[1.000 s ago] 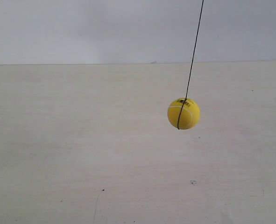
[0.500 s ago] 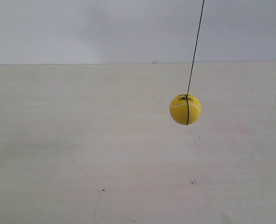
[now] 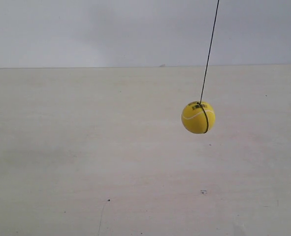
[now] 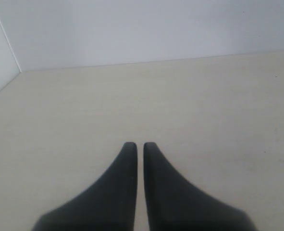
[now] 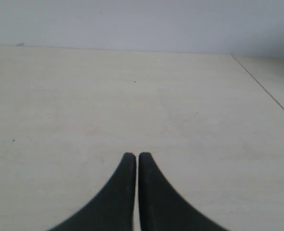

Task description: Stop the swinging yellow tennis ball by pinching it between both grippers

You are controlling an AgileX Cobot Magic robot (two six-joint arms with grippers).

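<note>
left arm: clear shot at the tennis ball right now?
Probably, nothing blocks it: the yellow tennis ball hangs free above the table. But the left gripper has no ball in its wrist view.

Soft, even, rather flat light throughout, with the table [image 3: 86, 147] evenly pale. The exterior view is slightly grainy, yet the ball [image 3: 198, 117] reads crisp, lit from 12 o'clock and shaded at 6. In the wrist views the left gripper [image 4: 138, 144] and right gripper [image 5: 136, 155] blur toward their bases.
</note>
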